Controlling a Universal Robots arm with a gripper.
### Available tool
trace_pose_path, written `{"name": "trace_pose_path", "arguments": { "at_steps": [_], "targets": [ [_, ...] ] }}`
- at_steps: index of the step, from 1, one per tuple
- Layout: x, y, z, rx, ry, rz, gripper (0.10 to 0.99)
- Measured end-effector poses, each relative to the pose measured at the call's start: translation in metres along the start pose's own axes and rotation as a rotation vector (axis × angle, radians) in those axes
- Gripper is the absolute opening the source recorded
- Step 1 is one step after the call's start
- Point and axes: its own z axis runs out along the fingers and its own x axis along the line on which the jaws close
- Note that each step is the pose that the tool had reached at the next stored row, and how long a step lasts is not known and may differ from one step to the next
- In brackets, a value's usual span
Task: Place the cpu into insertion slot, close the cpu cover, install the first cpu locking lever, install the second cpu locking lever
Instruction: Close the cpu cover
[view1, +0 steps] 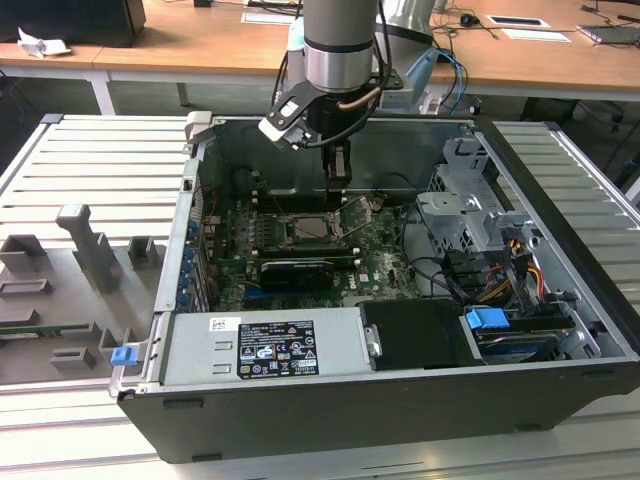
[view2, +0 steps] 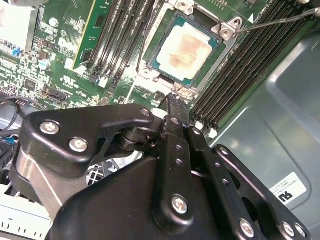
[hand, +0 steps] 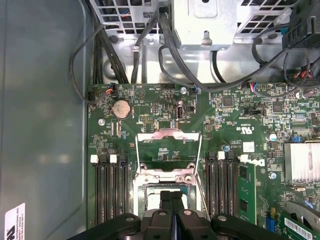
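Note:
The cpu, a pale silver-beige square with a green edge, lies flat in the insertion slot on the green motherboard. The cpu cover, a thin silvery frame, stands swung open beyond the slot, with the board showing through its cut-out. In the exterior view the cover leans up beside the socket. My gripper hangs just above the slot's near edge, shut, with nothing between its black fingers. Its tip sits over the socket's rim. A thin wire locking lever sticks out past a socket corner.
Long black memory slots flank the socket on both sides. The grey case wall is close by. Black cables and a metal drive cage stand beyond the board. A power supply fills the case's front.

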Motion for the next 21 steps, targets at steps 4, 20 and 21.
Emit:
{"name": "trace_pose_path", "arguments": {
  "at_steps": [4, 20, 21],
  "targets": [
    [0.0001, 0.0044, 0.0003, 0.004, -0.0001, 0.000, 0.106],
    [0.0013, 0.0080, 0.0006, 0.007, -0.0001, 0.000, 0.106],
    [0.0015, 0.0080, 0.0006, 0.007, -0.0002, 0.000, 0.106]
  ]
}}
